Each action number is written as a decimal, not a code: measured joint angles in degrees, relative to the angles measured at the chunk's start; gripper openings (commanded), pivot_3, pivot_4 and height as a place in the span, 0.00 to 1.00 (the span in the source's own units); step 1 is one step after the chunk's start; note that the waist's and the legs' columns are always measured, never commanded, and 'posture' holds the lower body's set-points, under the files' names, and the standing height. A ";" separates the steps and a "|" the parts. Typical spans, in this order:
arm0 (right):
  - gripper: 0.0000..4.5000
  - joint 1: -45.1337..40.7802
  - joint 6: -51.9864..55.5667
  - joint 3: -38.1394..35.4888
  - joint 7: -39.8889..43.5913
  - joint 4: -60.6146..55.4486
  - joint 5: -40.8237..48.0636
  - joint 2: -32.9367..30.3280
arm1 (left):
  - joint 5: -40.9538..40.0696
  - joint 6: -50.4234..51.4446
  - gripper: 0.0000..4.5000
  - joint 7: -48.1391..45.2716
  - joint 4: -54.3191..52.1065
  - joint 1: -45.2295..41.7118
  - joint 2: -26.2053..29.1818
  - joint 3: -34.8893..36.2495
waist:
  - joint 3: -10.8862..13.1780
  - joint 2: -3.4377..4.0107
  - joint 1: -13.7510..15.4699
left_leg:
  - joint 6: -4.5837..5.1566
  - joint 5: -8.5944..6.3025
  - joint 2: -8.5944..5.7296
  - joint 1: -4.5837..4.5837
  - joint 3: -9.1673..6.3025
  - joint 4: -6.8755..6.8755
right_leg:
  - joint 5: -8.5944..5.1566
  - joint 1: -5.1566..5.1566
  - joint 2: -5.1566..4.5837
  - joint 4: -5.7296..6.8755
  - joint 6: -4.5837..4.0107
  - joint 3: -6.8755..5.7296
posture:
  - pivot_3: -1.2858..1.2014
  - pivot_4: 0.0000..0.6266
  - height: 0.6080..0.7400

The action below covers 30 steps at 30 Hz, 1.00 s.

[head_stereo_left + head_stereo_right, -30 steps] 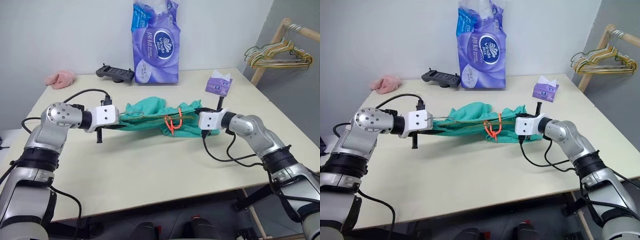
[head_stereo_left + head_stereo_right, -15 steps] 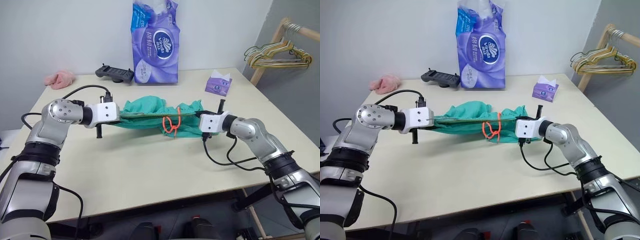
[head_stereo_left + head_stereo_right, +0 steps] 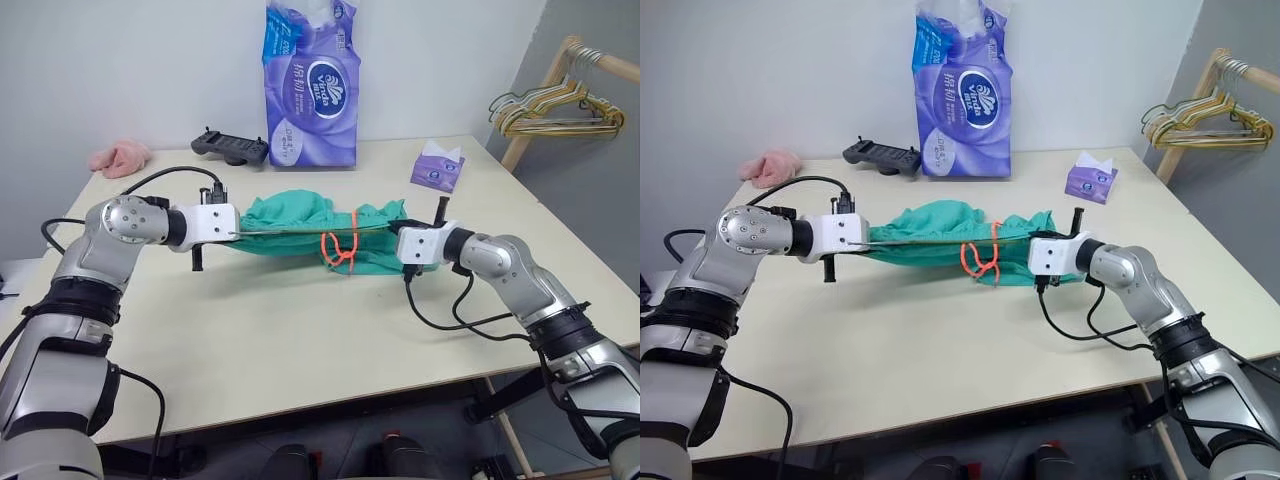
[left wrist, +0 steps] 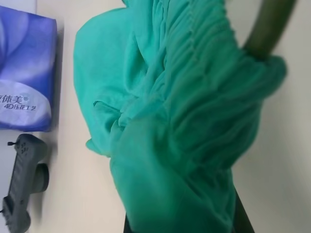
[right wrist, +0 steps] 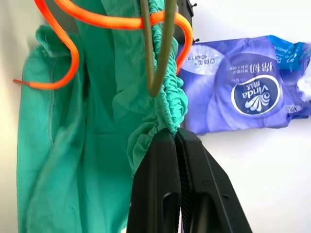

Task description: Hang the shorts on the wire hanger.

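Stretching out a touch more now, the shorts (image 3: 315, 232) are sitting tauter and straighter between the two arms than a second ago, and the orange drawstring (image 3: 338, 247) is hanging a little further left along the waistband. Both arms are holding the teal cloth up above the pale surface (image 3: 300, 330), roughly mid-way between its near and far edges.

On the right, the right pincer (image 5: 176, 138) is pressed together, clamped on the gathered elastic waistband of the shorts, and the right wrist view is showing the black fingers (image 5: 155, 184) shut tight on the ruffled edge. Just beyond those fingertips, the wire hanger (image 5: 158, 53) is running alongside the waistband, with the orange drawstring looping around it.

On the left, the left pincer (image 3: 238, 235) is closed too, gripping the other end of the shorts; in the left wrist view the bunched green cloth is crowding the fingers, with a dark olive stretch of the hanger poking out past it.

Far across the surface, a purple tissue pack (image 3: 312, 85) is standing upright, a black controller (image 3: 230, 148) is lying to its left, a pink fluffy cloth (image 3: 120, 158) is sitting at the far left corner, and a small purple tissue box (image 3: 437, 168) is resting far right. Beyond the right edge, a bunch of hangers (image 3: 555, 112) is hanging on a wooden rack.
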 measured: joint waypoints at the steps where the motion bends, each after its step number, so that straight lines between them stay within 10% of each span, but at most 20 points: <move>1: 0.01 0.16 0.09 -0.14 0.05 -0.26 0.00 -0.08 | 0.03 -0.04 0.01 0.24 0.11 -0.07 -0.01 0.00 | 0.00 0.00 0.00 | 0.00 0.00 0.00 0.00 0.00 0.00 | 0.00 0.00 0.00 0.00 0.00 0.00 | 0.57 0.04 1.00; 30: 0.01 3.75 5.37 -1.68 2.77 -8.17 0.23 -0.58 | 1.95 -5.38 0.01 0.30 3.61 -1.29 -0.28 -1.27 | -0.02 -0.03 0.06 | 0.00 0.00 0.00 0.00 0.01 0.00 | 0.00 0.01 0.01 0.00 0.00 -0.02 | 0.57 0.02 1.00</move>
